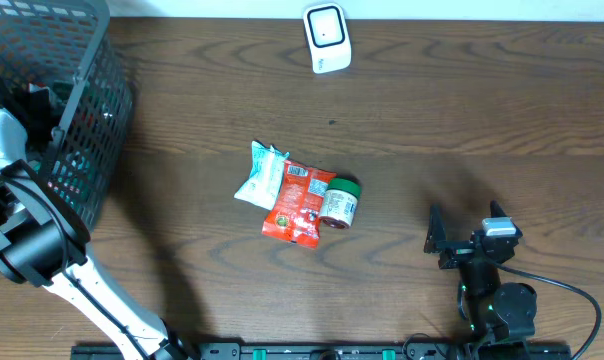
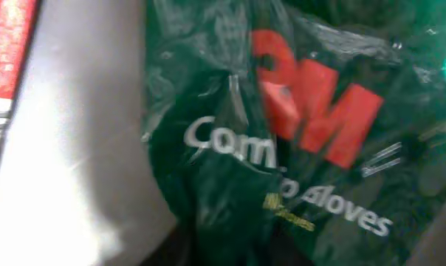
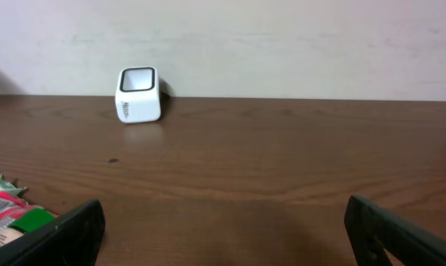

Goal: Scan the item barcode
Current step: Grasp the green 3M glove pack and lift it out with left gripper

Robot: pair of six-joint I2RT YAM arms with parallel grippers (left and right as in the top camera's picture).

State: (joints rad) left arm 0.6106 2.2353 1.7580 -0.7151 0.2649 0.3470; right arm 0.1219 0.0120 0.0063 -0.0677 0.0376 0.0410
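Well, left gripper (image 1: 34, 103), jaws nearly closed, sat in the basket (image 1: 82, 120) at the slick 3M gloves bag (image 2: 282, 148), right gripper (image 3: 223, 225) wide open & empty; a thin pinch of film could've slipped before the scanner (image 1: 327, 38).

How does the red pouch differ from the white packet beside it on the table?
The pouch is red; the packet is white and pale blue. The pouch touches the jar; the packet lies apart from it. The pouch looks larger than the packet. Both lie flat on the table, touching each other.
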